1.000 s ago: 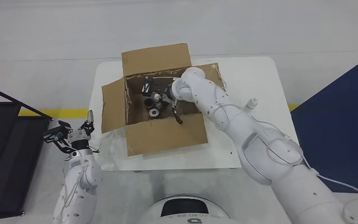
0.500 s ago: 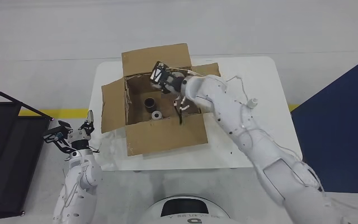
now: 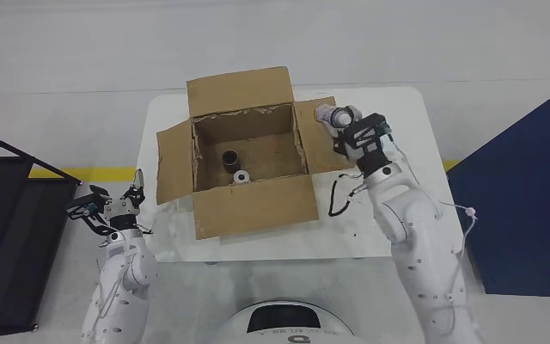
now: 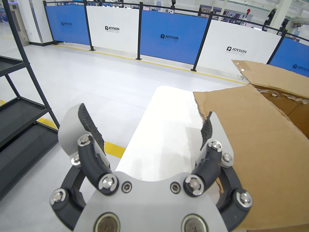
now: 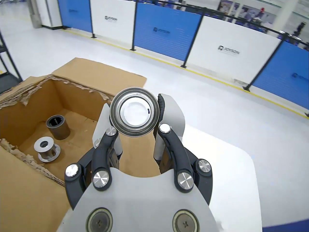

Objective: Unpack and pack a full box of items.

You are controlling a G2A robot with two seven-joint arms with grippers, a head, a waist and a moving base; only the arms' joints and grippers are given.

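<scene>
An open cardboard box (image 3: 249, 206) (image 5: 29, 189) (image 4: 260, 150) stands on the white table (image 3: 387, 215). Inside it remain a dark cylinder (image 3: 230, 159) (image 5: 58, 126) and a small silver flanged part (image 3: 241, 177) (image 5: 45, 149). My right gripper (image 3: 341, 123) (image 5: 135, 114) is shut on a round metal can (image 3: 331, 113) (image 5: 134, 114), held above the box's right flap and the table's far right part. My left gripper (image 3: 116, 199) (image 4: 147, 119) stands open with nothing in it, off the table's left edge beside the box's left flap.
A black shelf rack (image 3: 26, 249) (image 4: 19, 112) stands on the floor to the left. A black cable (image 3: 337, 196) hangs by the right arm over the table. Blue and white fence panels (image 4: 169, 37) line the room behind.
My right gripper has risen out of the box with the metal can and swung to the right, over the table beside the box. The left arm has not moved.
</scene>
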